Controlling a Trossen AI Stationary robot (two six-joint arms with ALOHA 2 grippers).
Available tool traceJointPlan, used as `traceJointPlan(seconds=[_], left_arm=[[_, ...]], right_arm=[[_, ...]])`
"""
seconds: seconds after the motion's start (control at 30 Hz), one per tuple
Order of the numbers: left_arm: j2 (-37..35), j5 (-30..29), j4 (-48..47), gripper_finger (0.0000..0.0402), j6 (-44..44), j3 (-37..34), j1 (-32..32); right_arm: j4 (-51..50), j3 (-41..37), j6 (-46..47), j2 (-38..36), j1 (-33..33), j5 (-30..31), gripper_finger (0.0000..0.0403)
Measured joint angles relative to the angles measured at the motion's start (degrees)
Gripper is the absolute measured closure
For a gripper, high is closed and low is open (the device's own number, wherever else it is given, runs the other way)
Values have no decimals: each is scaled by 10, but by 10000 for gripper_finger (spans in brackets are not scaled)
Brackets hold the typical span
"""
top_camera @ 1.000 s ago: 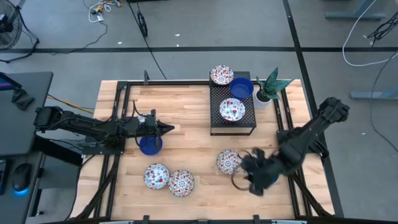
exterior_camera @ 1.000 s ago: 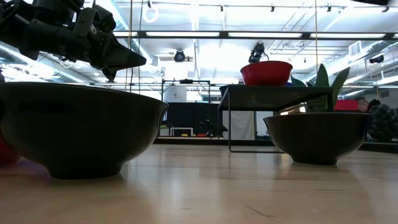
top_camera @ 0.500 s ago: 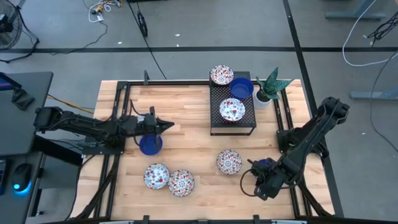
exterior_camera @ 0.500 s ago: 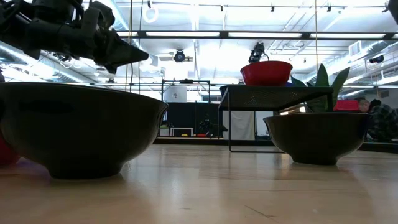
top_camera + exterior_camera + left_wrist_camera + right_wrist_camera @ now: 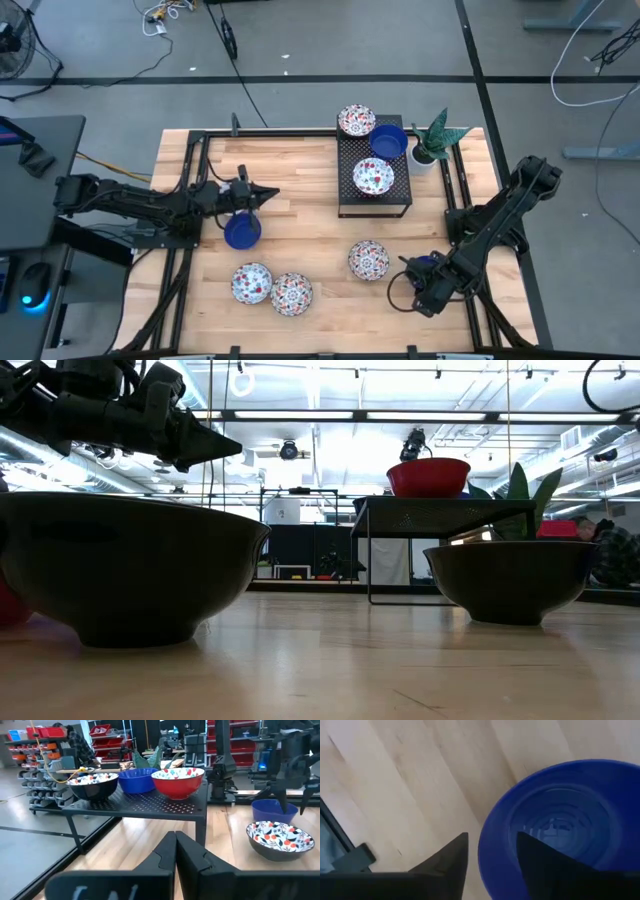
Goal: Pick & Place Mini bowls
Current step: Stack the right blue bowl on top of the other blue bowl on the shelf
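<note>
- Counting the bowls on the black rack [image 5: 375, 200] at the far middle of the desk [image 5: 300, 190]: three sit there, a floral bowl [image 5: 356, 121], a blue bowl [image 5: 389, 141] and a second floral bowl [image 5: 373, 177].
- Five bowls are off the rack: a floral one mid-desk [image 5: 367, 259], a floral pair near the front edge [image 5: 251, 282] [image 5: 291, 293], a blue one on the left [image 5: 241, 231], and a blue one on the right [image 5: 555, 825].
- Right claw [image 5: 492, 852] straddles that right-hand bowl's rim, one finger inside and one outside, fingers parted, no squeeze visible yet.
- Left claw [image 5: 268, 197] is closed and empty, hovering just beside the left blue bowl, pointing at the rack.
- Judging by this, if the rack is the goal, roughly a third is done.
</note>
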Motion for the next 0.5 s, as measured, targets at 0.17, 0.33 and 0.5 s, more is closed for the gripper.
traceJointPlan(seconds=[0.17, 0.33, 0.5], left_arm=[[0, 31, -1, 392, -13, 0, 0], [0, 47, -5, 392, -29, 0, -1], [0, 67, -16, 392, -50, 0, -1]], right_arm=[[8, -3, -14, 0, 6, -3, 285], [7, -3, -32, 0, 13, -3, 352], [6, -3, -62, -1, 16, -7, 394]])
